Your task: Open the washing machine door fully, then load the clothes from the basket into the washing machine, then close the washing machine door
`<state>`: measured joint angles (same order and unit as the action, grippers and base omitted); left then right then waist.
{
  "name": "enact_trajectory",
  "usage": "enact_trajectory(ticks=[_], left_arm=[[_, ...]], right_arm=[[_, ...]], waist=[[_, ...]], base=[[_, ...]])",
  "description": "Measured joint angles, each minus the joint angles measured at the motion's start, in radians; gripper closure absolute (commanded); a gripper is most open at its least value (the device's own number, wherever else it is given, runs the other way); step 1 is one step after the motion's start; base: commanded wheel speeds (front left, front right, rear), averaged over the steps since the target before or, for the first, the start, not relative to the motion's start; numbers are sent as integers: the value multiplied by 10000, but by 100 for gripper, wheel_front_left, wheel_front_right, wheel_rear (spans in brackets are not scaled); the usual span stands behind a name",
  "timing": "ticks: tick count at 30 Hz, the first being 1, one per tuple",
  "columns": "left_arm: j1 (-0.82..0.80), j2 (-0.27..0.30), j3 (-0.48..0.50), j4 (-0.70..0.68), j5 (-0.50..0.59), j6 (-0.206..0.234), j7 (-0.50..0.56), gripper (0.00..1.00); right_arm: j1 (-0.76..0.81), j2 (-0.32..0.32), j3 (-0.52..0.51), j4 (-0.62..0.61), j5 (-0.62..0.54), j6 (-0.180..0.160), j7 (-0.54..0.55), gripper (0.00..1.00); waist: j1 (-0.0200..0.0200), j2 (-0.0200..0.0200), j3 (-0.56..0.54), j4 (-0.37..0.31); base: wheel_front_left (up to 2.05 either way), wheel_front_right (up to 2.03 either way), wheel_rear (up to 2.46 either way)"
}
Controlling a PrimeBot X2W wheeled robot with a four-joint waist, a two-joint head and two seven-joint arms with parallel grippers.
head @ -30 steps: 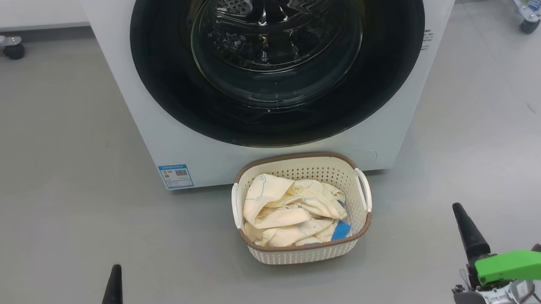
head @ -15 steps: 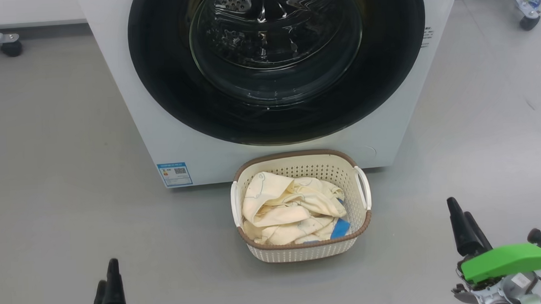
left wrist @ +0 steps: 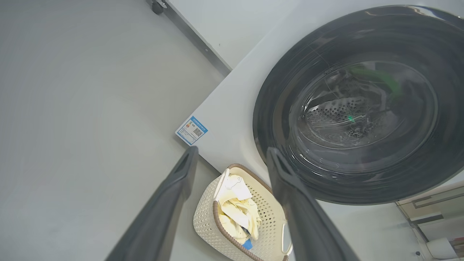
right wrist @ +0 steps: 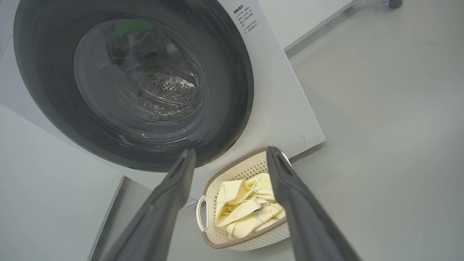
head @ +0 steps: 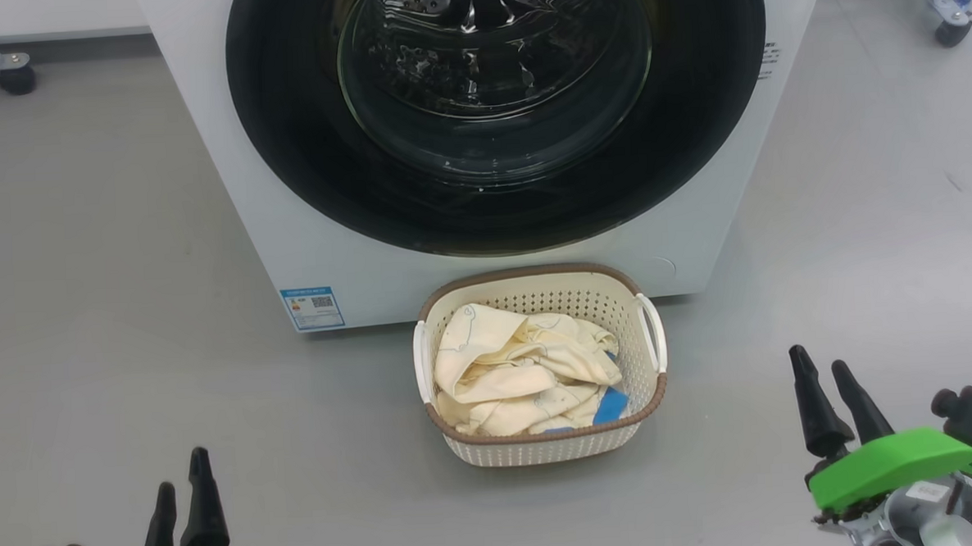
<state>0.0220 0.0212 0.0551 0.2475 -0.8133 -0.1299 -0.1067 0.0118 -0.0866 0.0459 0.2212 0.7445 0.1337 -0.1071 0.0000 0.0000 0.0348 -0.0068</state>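
Empty, the left gripper (head: 181,473) and right gripper (head: 818,359) gape; hook the shut glossy black-rimmed round glass door (head: 300,150) by its edge, then swing wide.

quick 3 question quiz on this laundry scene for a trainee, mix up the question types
1. True or false: the door is open.
2. Where does the basket stand relative to the washer? A on top, B in front, C behind.
3. Short answer: what do the left gripper and the right gripper hold?

Key: 1 false. 2 B. 3 nothing, both sets of jaws are open.
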Motion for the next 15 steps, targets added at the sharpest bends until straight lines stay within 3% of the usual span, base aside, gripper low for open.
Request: enact_trajectory(ticks=[15], left_arm=[[1, 17, 46, -205, 1511, -2, -460, 0]], right_arm=[[-18, -94, 293, -238, -1789, 0, -430, 0]], waist=[[0, 0, -35, -24]], base=[[0, 0, 0]])
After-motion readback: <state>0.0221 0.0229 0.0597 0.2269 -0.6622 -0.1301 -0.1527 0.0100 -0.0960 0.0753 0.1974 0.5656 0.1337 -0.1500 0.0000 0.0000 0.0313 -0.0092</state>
